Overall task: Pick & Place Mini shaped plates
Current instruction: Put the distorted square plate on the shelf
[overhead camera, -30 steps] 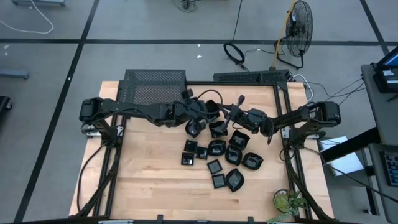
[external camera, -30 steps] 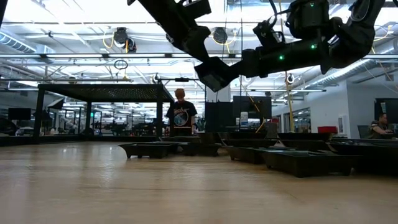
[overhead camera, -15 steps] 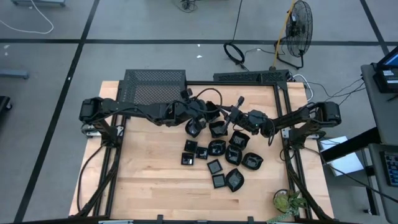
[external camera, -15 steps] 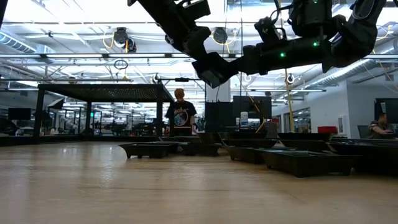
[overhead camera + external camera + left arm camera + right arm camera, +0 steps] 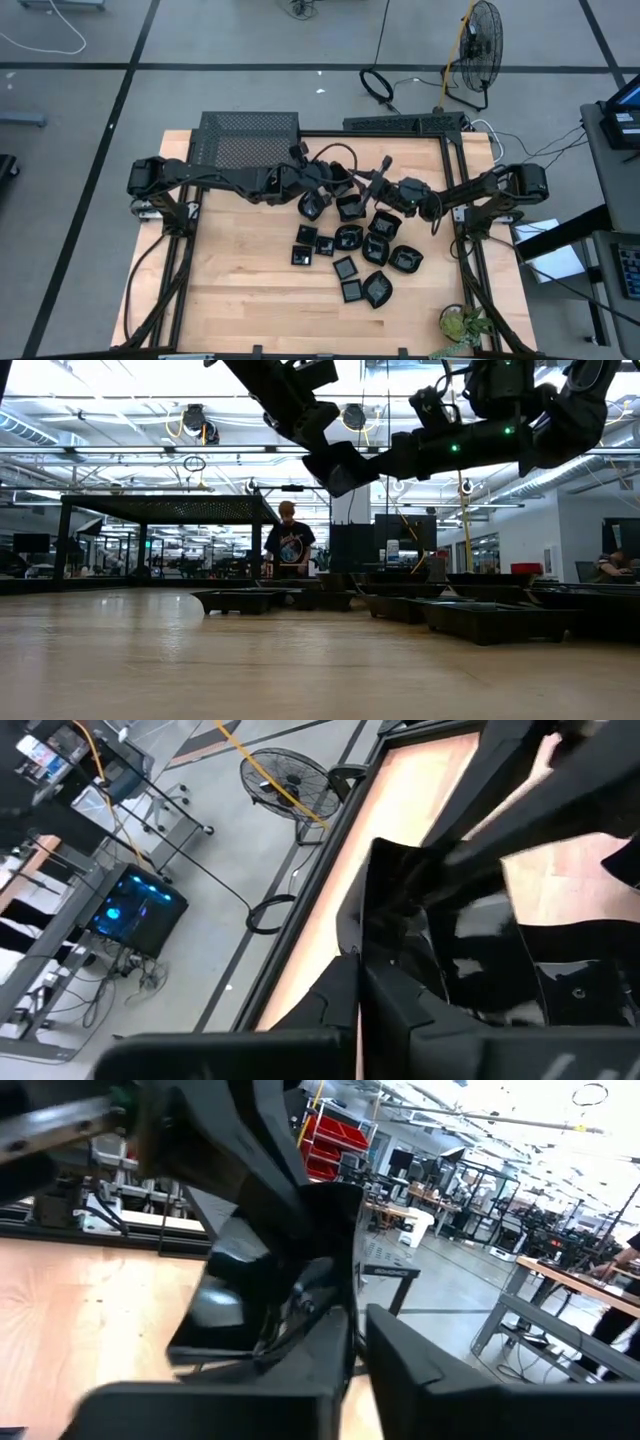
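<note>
One mini shaped plate [image 5: 338,470], small, glossy and black, hangs high over the table's middle between my two grippers. My left gripper [image 5: 318,445] reaches in from the left, slanting down, and is shut on it. My right gripper [image 5: 388,460] comes level from the right. Its fingers [image 5: 330,1350] stand slightly apart at the plate's [image 5: 250,1290] other side. Several more mini shaped plates [image 5: 352,245] lie flat on the wooden table below. My left gripper pinches the plate's rim [image 5: 392,945] between its two fingers, coming from the table's left and slanting down. The plate is lifted clear of the table and tilted. My right gripper is at the opposite rim; I cannot tell whether its fingers still touch it.
A large black mesh rack [image 5: 245,140] stands at the table's far left corner. The loose plates cover the middle and right of the table [image 5: 240,290]. A small green plant [image 5: 462,325] sits at the near right corner. A person stands in the room beyond the table.
The plate in the air has tipped and shifted a little toward the left. My left gripper's fingers have come onto it and taken hold. Both arms have otherwise stayed where they were.
</note>
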Controlling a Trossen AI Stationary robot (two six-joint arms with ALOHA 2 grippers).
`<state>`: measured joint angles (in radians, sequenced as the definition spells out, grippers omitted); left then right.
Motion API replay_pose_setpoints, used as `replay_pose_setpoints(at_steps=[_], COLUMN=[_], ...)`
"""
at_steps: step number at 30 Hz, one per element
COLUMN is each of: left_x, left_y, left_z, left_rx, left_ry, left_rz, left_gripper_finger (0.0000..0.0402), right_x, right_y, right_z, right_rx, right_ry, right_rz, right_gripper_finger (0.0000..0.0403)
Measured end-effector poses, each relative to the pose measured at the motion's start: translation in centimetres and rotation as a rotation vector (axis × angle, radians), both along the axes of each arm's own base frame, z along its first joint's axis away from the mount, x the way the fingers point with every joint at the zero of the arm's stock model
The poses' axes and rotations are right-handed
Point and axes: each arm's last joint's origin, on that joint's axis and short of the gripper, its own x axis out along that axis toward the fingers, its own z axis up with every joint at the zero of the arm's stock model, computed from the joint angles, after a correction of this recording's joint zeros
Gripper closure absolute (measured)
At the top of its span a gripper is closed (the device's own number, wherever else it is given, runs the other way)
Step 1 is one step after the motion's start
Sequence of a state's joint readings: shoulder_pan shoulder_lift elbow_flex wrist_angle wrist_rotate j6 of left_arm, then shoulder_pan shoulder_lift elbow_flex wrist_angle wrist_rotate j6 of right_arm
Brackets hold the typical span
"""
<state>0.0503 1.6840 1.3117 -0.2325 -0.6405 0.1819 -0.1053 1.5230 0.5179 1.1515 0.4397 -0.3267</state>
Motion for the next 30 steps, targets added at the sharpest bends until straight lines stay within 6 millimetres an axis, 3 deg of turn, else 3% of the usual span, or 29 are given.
replay_pose_setpoints(at_steps=[9,16,20,25,30], left_x=[-0.3,-3.3,-7.1,-13.3,-19.6], left_y=[0.0,-0.3,0.3,2.8,5.7], left_z=[0.2,3.4,6.2,9.3,10.5], left_rx=[0.025,0.007,-0.026,-0.114,-0.27], left_ry=[0.014,-0.001,-0.027,-0.101,-0.206], left_rz=[0.023,0.039,0.095,0.284,0.55], left_gripper_finger=[0.0394,0.0388,0.0397,0.039,0.0395], right_x=[-0.1,-2.1,-3.5,-4.5,-4.6], right_y=[2.0,3.8,3.8,3.4,3.4], right_z=[1.1,2.7,2.6,2.5,2.5], right_rx=[-0.014,-0.042,-0.038,-0.019,-0.005], right_ry=[-0.057,-0.065,-0.074,-0.101,-0.115], right_rz=[0.066,0.031,-0.014,-0.045,-0.04], right_gripper_finger=[0.0224,0.0184,0.0185,0.0194,0.0197])
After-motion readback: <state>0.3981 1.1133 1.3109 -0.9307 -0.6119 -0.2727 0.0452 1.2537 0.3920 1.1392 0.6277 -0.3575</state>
